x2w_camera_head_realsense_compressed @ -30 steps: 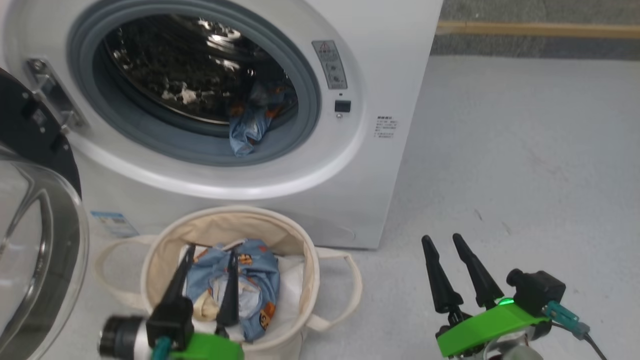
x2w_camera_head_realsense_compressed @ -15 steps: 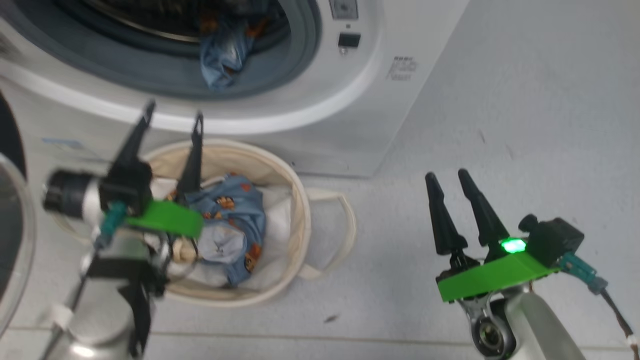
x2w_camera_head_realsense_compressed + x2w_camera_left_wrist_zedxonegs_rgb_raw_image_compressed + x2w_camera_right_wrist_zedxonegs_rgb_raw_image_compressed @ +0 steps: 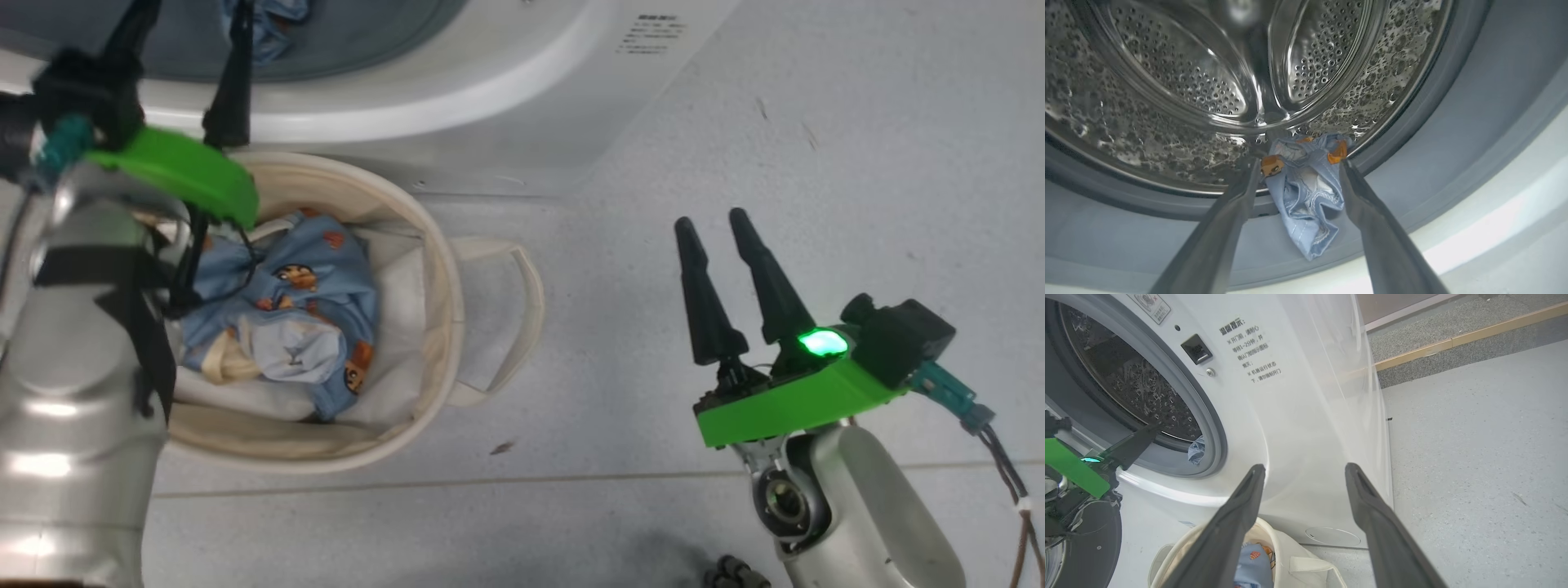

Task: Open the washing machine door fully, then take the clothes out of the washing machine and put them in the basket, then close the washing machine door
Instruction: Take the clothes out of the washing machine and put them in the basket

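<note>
1. Pointing into the mouth of the washing machine [image 3: 1474, 134]: left pincer [image 3: 1300, 163], fingers spread wide, nothing gripped.
2. Lying between that pincer's two fingertips and just past them: one garment [image 3: 1306, 204] of the clothes, light blue with orange figures, draped from the drum lip over the grey drum seal [image 3: 1412, 171].
3. Long axis of this garment: roughly parallel to the fingers, running from the drum lip back toward the wrist. Free narrow end pointing toward the wrist, resting on the seal. Contact between fingertips and fabric: cannot be told.
4. Below and behind the left pincer, under its forearm: basket [image 3: 445, 278], mouth upward, standing just in front of the washer. Inside it, a second garment [image 3: 286, 302], crumpled on a white sheet [image 3: 400, 286], with no clear long axis.
5. Right pincer [image 3: 709, 219]: fingers spread wide, empty, above the bare floor [image 3: 816, 122], with the basket well apart to its left. Fingers aimed toward the washer's front corner.
</note>
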